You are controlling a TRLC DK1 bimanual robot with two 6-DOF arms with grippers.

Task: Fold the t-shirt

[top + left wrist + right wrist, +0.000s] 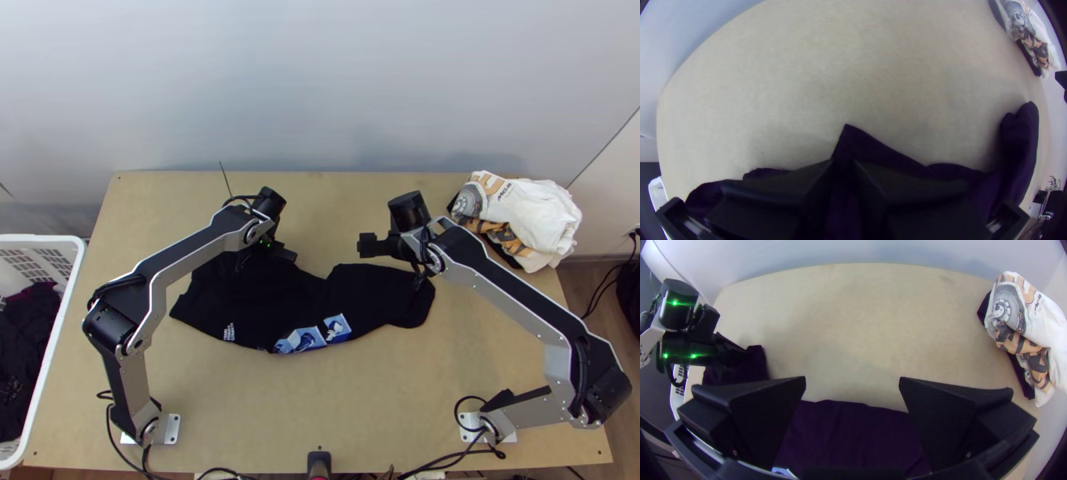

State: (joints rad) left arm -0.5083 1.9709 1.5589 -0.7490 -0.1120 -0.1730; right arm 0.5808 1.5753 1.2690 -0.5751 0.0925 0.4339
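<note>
The right gripper [852, 381] is held with fingers apart; by the left gripper [843, 162] the black t-shirt [296, 296] is pinched. It is laid crumpled between the near and far edges of the worktop [320, 392]; most folding is seemingly left undone

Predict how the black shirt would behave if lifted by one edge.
The shirt would probably hang floppy, as its soft outline bends and creases. It looks light, being just cloth. It seems unlikely to roll, since it lies low on the table.
</note>
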